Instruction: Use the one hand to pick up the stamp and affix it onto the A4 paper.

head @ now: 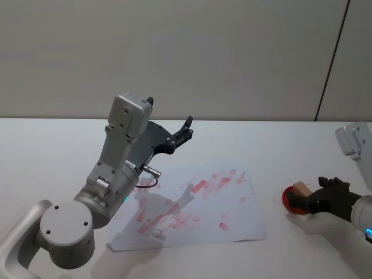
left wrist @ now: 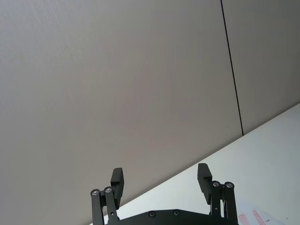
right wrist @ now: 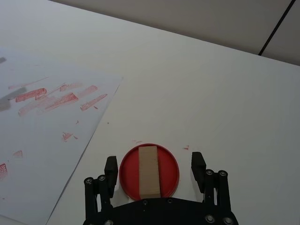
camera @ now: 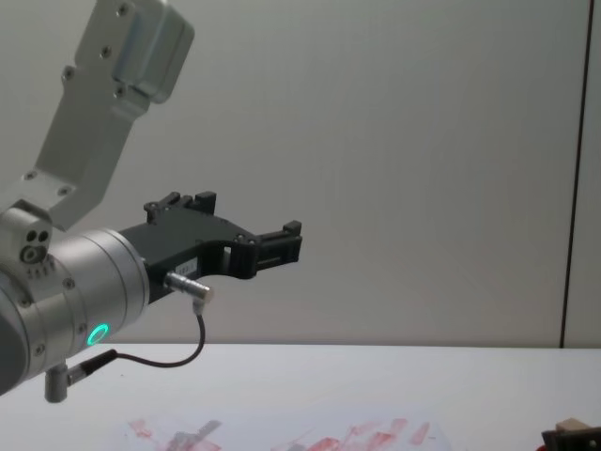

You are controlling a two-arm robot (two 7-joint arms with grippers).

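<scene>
**Right gripper straddling stamp on ink pad; left arm raised**

White tabletop against a plain grey wall. Head view: the A4 paper lies mid-table, smeared with red prints. To its right, off the sheet, sits the round red ink pad with the stamp on top. The right gripper reaches in from the right edge, low at the pad. The left gripper is held up above the table, behind the paper's far left corner.

Left wrist view: left gripper points at the wall, fingers spread wide, nothing between them.

Right wrist view: right gripper is open wide, one finger on each side of the ink pad, clear of its rim. The stamp lies flat across the pad's middle, untouched. Paper edge lies just beside the pad.

Chest view: left gripper is high over the table, level; paper below.
</scene>
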